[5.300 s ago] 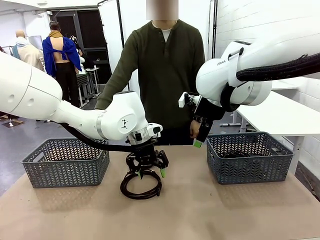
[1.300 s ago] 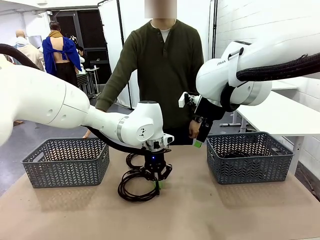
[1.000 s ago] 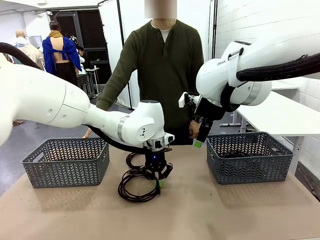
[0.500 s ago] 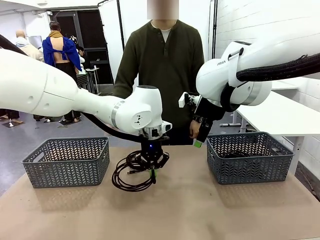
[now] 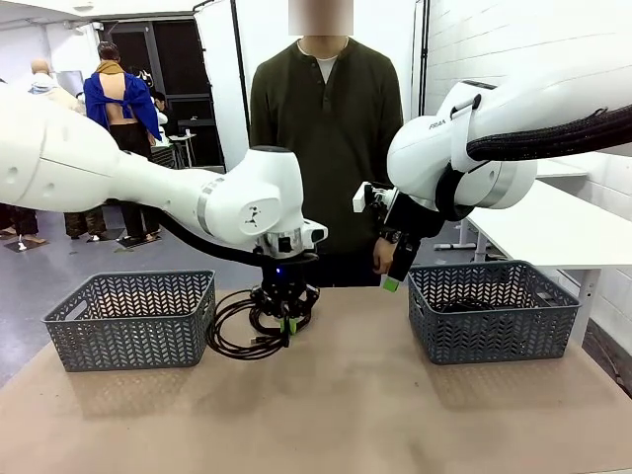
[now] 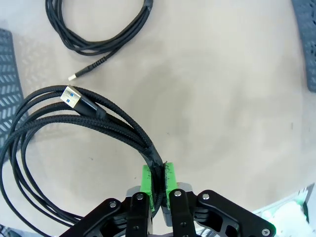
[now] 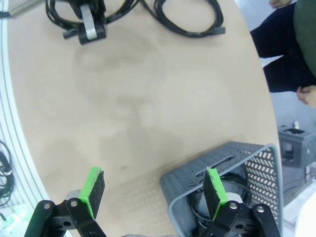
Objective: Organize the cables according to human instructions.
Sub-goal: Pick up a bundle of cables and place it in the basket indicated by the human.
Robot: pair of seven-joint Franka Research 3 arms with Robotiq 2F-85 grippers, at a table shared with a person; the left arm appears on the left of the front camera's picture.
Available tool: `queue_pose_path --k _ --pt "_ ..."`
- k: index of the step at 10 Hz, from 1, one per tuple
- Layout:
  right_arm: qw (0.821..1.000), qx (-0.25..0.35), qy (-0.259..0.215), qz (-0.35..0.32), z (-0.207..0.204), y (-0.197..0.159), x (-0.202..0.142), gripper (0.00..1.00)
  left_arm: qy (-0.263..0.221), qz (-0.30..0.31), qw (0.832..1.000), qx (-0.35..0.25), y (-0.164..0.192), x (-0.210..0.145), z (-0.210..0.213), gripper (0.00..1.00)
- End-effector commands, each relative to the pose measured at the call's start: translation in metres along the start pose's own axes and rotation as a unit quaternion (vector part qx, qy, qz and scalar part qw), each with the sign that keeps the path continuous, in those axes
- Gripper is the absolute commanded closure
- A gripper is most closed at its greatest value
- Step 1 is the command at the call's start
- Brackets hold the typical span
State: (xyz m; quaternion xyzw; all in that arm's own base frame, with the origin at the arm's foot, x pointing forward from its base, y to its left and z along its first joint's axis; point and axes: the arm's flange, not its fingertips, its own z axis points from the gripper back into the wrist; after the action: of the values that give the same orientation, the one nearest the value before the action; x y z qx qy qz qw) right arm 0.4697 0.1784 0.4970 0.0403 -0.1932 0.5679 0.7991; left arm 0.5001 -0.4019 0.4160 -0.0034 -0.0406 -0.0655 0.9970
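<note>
My left gripper (image 5: pixel 284 324) is shut on a black coiled cable (image 5: pixel 235 336), which hangs from it just above the table, right of the left basket (image 5: pixel 130 318). In the left wrist view the green pads (image 6: pixel 146 178) pinch the bundled strands (image 6: pixel 98 116), and a USB plug (image 6: pixel 69 95) shows. A second cable (image 6: pixel 98 40) lies on the table beyond. My right gripper (image 5: pixel 395 269) hangs open and empty above the table beside the right basket (image 5: pixel 491 308). The human (image 5: pixel 326 138) stands at the far side, arms down.
In the right wrist view my open right gripper (image 7: pixel 153 187) looks down on the right basket (image 7: pixel 229 163), with a dark cord inside. The loose cable (image 7: pixel 187 22) and the left gripper (image 7: pixel 88 23) lie farther off. The near half of the table (image 5: pixel 395 415) is bare.
My left gripper closed on the coil, lifted it and carried it left toward the left basket. The human's arm, earlier stretched toward that basket, has come back. The right arm has not moved.
</note>
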Motion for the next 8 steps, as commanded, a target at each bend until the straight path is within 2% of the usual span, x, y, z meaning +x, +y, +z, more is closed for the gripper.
queue_pose_path --k 1,2,4,6,8 --pt "1.000 0.000 0.000 -0.001 0.000 0.001 -0.001 0.00 0.013 -0.059 0.998 -0.005 0.021 -0.006 0.022 1.00" --pt "1.000 0.000 0.000 -0.001 0.000 0.001 -0.001 0.00 0.017 -0.077 0.997 0.008 0.028 -0.003 0.033 1.00" --pt "1.000 0.000 0.000 -0.001 0.000 0.001 -0.001 0.00 0.055 -0.160 0.986 0.010 0.039 0.004 0.056 1.00" --pt "1.000 0.000 0.000 -0.001 0.000 0.001 -0.001 0.00 0.090 -0.265 0.960 -0.008 0.052 0.009 0.080 1.00" --pt "1.000 0.000 0.000 -0.001 0.000 0.001 -0.001 0.00 0.095 -0.331 0.939 -0.011 0.068 0.010 0.097 1.00"
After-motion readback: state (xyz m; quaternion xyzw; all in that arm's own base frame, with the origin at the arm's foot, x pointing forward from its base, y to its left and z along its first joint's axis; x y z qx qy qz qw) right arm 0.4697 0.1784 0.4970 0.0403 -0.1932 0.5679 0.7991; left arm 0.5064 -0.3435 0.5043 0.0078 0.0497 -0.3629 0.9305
